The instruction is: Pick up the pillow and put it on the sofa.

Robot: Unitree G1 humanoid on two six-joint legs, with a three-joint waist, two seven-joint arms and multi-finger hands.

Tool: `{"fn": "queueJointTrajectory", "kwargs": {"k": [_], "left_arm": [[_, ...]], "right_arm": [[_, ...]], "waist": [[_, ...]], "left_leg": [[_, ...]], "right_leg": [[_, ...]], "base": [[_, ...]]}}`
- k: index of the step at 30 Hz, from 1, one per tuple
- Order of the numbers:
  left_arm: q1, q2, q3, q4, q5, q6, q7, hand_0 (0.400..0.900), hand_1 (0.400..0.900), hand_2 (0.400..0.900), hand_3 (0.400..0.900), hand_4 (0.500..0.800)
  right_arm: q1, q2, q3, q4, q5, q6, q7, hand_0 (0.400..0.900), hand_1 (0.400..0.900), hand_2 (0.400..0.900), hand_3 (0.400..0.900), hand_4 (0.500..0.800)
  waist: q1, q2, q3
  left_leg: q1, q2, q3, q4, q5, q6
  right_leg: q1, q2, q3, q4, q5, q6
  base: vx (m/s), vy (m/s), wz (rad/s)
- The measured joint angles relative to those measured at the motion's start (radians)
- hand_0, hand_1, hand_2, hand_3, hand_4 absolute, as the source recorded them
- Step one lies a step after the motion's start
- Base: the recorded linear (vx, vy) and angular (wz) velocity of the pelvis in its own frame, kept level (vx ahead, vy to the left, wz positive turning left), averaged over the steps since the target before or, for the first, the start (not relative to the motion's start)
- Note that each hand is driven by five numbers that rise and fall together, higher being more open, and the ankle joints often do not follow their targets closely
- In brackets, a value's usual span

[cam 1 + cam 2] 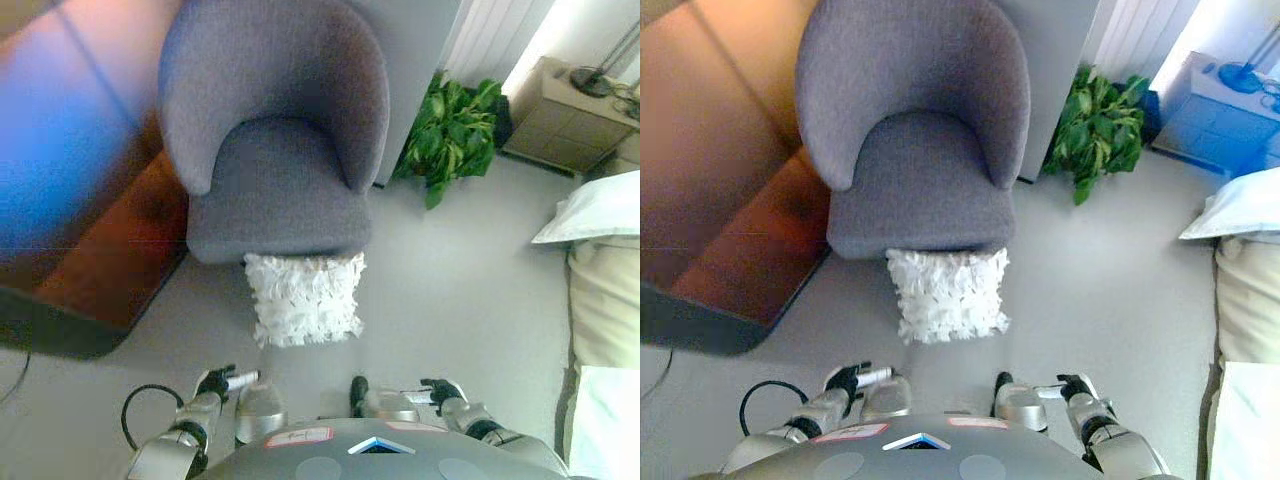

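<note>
Far left, a reddish-brown piece of furniture stands on the grey floor [1100, 280], with a dark edge [700, 335] along its near side. The left hand [222, 382] hangs low at the bottom of the view, just above the floor, nothing in its grasp; its fingers [243, 379] point nearly straight down, mostly straight and relaxed, touching nothing. Ahead of it stands the grey upholstered sofa [275, 130], a rounded tub armchair with a high curved back, seat bare. The white ruffled pillow [305, 298] lies on the floor, leaning against the front edge of the sofa seat, its top edge touching the base of the seat front and its lower edge resting on the floor. The pillow sits between the two hands in line, but well ahead of both; neither hand is in contact with it. The right hand [1077, 391] shows at the bottom right of centre, at about the same height as the left; its fingers [1072, 381] are loosely extended, slightly bent, holding nothing and clear of the floor and pillow. Right of the sofa, behind it, a green leafy plant [452, 130] stands near a white wall or curtain. Further right, a bedside cabinet [565, 120] carries a lamp base [592, 82]. At the far right edge, a bed [605, 300] with a white bed pillow [595, 212] on top.
</note>
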Motion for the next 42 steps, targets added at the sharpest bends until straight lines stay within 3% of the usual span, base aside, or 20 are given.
{"fn": "queueJointTrajectory", "kwargs": {"k": [2, 3, 4, 6, 7, 11, 14, 17, 20, 21, 23, 24, 26, 27, 29, 30, 31, 33, 36, 42], "left_arm": [[-0.004, -0.012, 0.0, 0.012, -0.007, -0.007, -0.007, 0.9, 0.9, 0.9, 0.9, 0.8], [-0.002, -0.033, 0.02, 0.03, -0.01, -0.006, -0.007, 0.9, 0.9, 0.9, 0.9, 0.8], [-0.007, -0.029, 0.031, 0.033, -0.009, -0.006, -0.006, 0.9, 0.9, 0.9, 0.9, 0.8], [-0.006, 0.018, 0.039, 0.027, -0.006, -0.001, -0.002, 0.9, 0.9, 0.9, 0.9, 0.8], [0.002, 0.017, 0.058, 0.024, -0.006, 0.006, 0.0, 0.9, 0.9, 0.9, 0.9, 0.8], [-0.021, 0.014, 0.079, 0.022, 0.012, 0.004, 0.001, 0.9, 0.9, 0.9, 0.9, 0.8], [-0.039, 0.032, 0.047, 0.017, 0.048, 0.026, -0.006, 0.9, 0.9, 0.9, 0.9, 0.8], [-0.054, 0.063, 0.006, 0.004, 0.081, 0.027, -0.021, 0.9, 0.9, 0.9, 0.9, 0.8], [-0.102, 0.093, -0.061, 0.002, 0.079, 0.036, -0.021, 0.9, 0.9, 0.9, 0.9, 0.8], [-0.128, 0.101, -0.078, 0.0, 0.07, 0.035, -0.014, 0.9, 0.9, 0.9, 0.9, 0.8], [-0.173, 0.102, -0.08, -0.001, 0.051, 0.033, 0.009, 0.9, 0.9, 0.9, 0.9, 0.8], [-0.177, 0.102, -0.078, -0.01, 0.025, 0.029, 0.021, 0.9, 0.9, 0.9, 0.9, 0.8], [-0.171, 0.103, -0.068, -0.023, -0.002, 0.022, 0.033, 0.9, 0.9, 0.9, 0.9, 0.8], [-0.169, 0.112, -0.05, -0.035, -0.004, 0.024, 0.033, 0.9, 0.9, 0.9, 0.9, 0.8], [-0.133, 0.16, -0.05, -0.079, -0.008, 0.025, 0.032, 0.9, 0.9, 0.9, 0.9, 0.8], [-0.123, 0.149, -0.035, -0.071, -0.009, 0.025, 0.036, 0.9, 0.9, 0.9, 0.9, 0.8], [-0.099, 0.128, -0.032, -0.07, -0.008, 0.03, 0.024, 0.9, 0.9, 0.9, 0.9, 0.8], [-0.05, 0.082, -0.033, -0.072, 0.012, 0.012, 0.019, 0.9, 0.9, 0.9, 0.9, 0.8], [-0.058, 0.085, -0.057, -0.072, 0.024, 0.009, 0.0, 0.9, 0.9, 0.9, 0.9, 0.8], [-0.148, 0.089, -0.084, -0.083, -0.001, -0.014, -0.023, 0.9, 0.9, 0.9, 0.9, 0.8]], "right_arm": [[-0.014, -0.019, -0.003, 0.024, -0.001, -0.013, 0.0, 0.9, 0.9, 0.9, 0.9, 0.8], [-0.015, -0.034, -0.004, 0.033, -0.001, -0.027, 0.001, 0.9, 0.9, 0.9, 0.9, 0.8], [-0.023, -0.022, -0.035, 0.043, 0.0, -0.035, 0.003, 0.9, 0.9, 0.9, 0.9, 0.8], [0.021, 0.031, -0.054, 0.061, 0.007, -0.04, 0.006, 0.9, 0.9, 0.9, 0.9, 0.8], [0.035, 0.034, -0.068, 0.07, 0.007, -0.041, 0.004, 0.9, 0.9, 0.9, 0.9, 0.8], [0.036, 0.021, -0.094, 0.078, 0.005, -0.046, 0.003, 0.9, 0.9, 0.9, 0.9, 0.8], [0.036, 0.027, -0.09, 0.076, 0.002, -0.046, 0.012, 0.9, 0.9, 0.9, 0.9, 0.8], [0.014, 0.025, -0.087, 0.03, -0.029, -0.06, 0.007, 0.9, 0.9, 0.9, 0.9, 0.8], [-0.025, 0.018, -0.022, -0.01, -0.051, -0.061, 0.005, 0.9, 0.9, 0.9, 0.9, 0.8], [-0.05, 0.017, -0.001, -0.027, -0.051, -0.063, 0.006, 0.9, 0.9, 0.9, 0.9, 0.8], [-0.115, 0.015, 0.031, -0.052, -0.05, -0.065, 0.011, 0.9, 0.9, 0.9, 0.9, 0.8], [-0.146, 0.015, 0.042, -0.069, -0.05, -0.064, 0.026, 0.9, 0.9, 0.9, 0.9, 0.8], [-0.175, 0.019, 0.066, -0.103, -0.052, -0.075, 0.049, 0.9, 0.9, 0.9, 0.9, 0.8], [-0.177, 0.022, 0.07, -0.123, -0.061, -0.076, 0.06, 0.9, 0.9, 0.9, 0.9, 0.8], [-0.167, 0.044, 0.11, -0.128, -0.095, -0.077, 0.074, 0.9, 0.9, 0.9, 0.9, 0.8], [-0.177, 0.036, 0.114, -0.124, -0.127, -0.086, 0.067, 0.9, 0.9, 0.9, 0.9, 0.8], [-0.174, 0.022, 0.115, -0.119, -0.164, -0.087, 0.058, 0.9, 0.9, 0.9, 0.9, 0.8], [-0.152, -0.017, 0.132, -0.118, -0.28, -0.09, 0.027, 0.9, 0.9, 0.9, 0.9, 0.8], [-0.159, -0.095, 0.183, -0.119, -0.404, -0.084, -0.041, 0.9, 0.9, 0.9, 0.9, 0.8], [-0.332, -0.135, 0.27, -0.117, -0.519, 0.001, -0.046, 0.9, 0.9, 0.9, 0.9, 0.8]], "waist": [[0.0, 0.023, 0.011], [0.009, 0.063, 0.009], [0.025, 0.072, 0.034], [0.02, -0.011, 0.026], [0.019, -0.013, 0.025], [0.023, -0.012, 0.024], [0.024, -0.042, 0.011], [0.015, -0.042, 0.015], [-0.004, -0.037, 0.013], [-0.001, -0.032, 0.012], [-0.005, -0.025, 0.025], [-0.002, -0.019, 0.046], [0.002, -0.013, 0.066], [-0.003, -0.009, 0.077], [0.006, -0.085, 0.075], [-0.002, -0.063, 0.093], [0.0, -0.045, 0.09], [-0.002, -0.032, 0.085], [-0.001, -0.013, 0.078], [0.033, 0.013, 0.113]], "left_leg": [[0.027, -0.018, 0.109, -0.138, -0.002, 0.002], [0.044, -0.008, 0.119, -0.22, 0.014, 0.062], [0.053, 0.016, 0.135, -0.226, 0.045, 0.077], [0.063, -0.007, 0.181, -0.206, 0.056, 0.087], [0.06, 0.003, 0.196, -0.188, 0.054, 0.087], [-0.01, 0.023, 0.219, -0.063, -0.002, 0.092], [0.017, -0.034, 0.234, -0.072, -0.024, 0.134], [0.07, -0.052, 0.239, -0.119, -0.046, 0.156], [0.055, -0.039, 0.206, -0.118, -0.054, 0.16], [0.019, -0.022, 0.2, -0.106, -0.056, 0.156], [-0.033, 0.003, 0.182, -0.062, -0.071, 0.138], [-0.047, 0.026, 0.176, -0.02, -0.095, 0.129], [-0.082, 0.074, 0.154, 0.07, -0.13, 0.098], [-0.108, 0.104, 0.108, 0.12, -0.144, 0.072], [-0.123, 0.125, 0.095, 0.167, -0.148, 0.019], [-0.134, 0.178, 0.067, 0.187, -0.141, -0.007], [-0.131, 0.209, 0.058, 0.162, -0.129, -0.021], [-0.096, 0.212, 0.025, 0.08, -0.084, -0.029], [-0.101, 0.206, -0.013, 0.04, -0.057, -0.057], [-0.214, 0.164, -0.09, 0.097, -0.054, -0.07]], "right_leg": [[-0.006, 0.0, -0.026, -0.019, -0.004, 0.004], [0.021, 0.041, -0.036, -0.045, -0.024, 0.004], [0.003, 0.055, -0.064, 0.118, -0.071, -0.002], [0.072, 0.025, -0.099, 0.151, -0.194, -0.011], [0.09, 0.023, -0.101, 0.131, -0.199, 0.0], [0.113, -0.013, -0.086, 0.132, -0.217, 0.02], [0.126, -0.089, -0.091, 0.201, -0.234, 0.08], [0.012, -0.141, -0.071, 0.442, -0.188, 0.039], [-0.046, -0.169, -0.072, 0.349, -0.193, 0.038], [-0.083, -0.178, -0.068, 0.269, -0.18, 0.049], [-0.151, -0.235, -0.072, 0.163, -0.108, 0.129], [-0.169, -0.27, -0.086, 0.125, -0.05, 0.149], [-0.209, -0.293, -0.09, 0.139, 0.016, 0.137], [-0.212, -0.264, -0.037, 0.184, 0.017, 0.136], [-0.205, -0.256, -0.021, 0.219, 0.013, 0.104], [-0.184, -0.233, -0.052, 0.247, -0.002, 0.191], [-0.176, -0.219, -0.088, 0.247, -0.005, 0.196], [-0.144, -0.195, -0.097, 0.235, -0.019, 0.187], [-0.155, -0.192, -0.101, 0.264, -0.04, 0.187], [-0.264, -0.24, -0.096, 0.396, -0.089, 0.185]], "base": [[0.43, 0.181, 0.1], [0.48, 0.214, 0.18], [0.55, 0.287, 0.13], [0.43, 0.265, -0.07], [0.38, 0.193, -0.12], [0.33, 0.183, 0.01], [0.32, 0.17, 0.07], [0.21, -0.041, 0.11], [-0.05, -0.395, 0.22], [-0.09, -0.491, 0.11], [-0.05, -0.519, -0.05], [0.08, -0.488, 0.13], [0.22, -0.381, 0.37], [0.2, -0.206, 0.32], [0.22, -0.126, 0.3], [0.33, -0.116, 0.43], [0.35, -0.109, 0.49], [0.18, -0.077, 0.4], [0.02, -0.085, 0.32], [-0.04, -0.016, 0.25]]}}
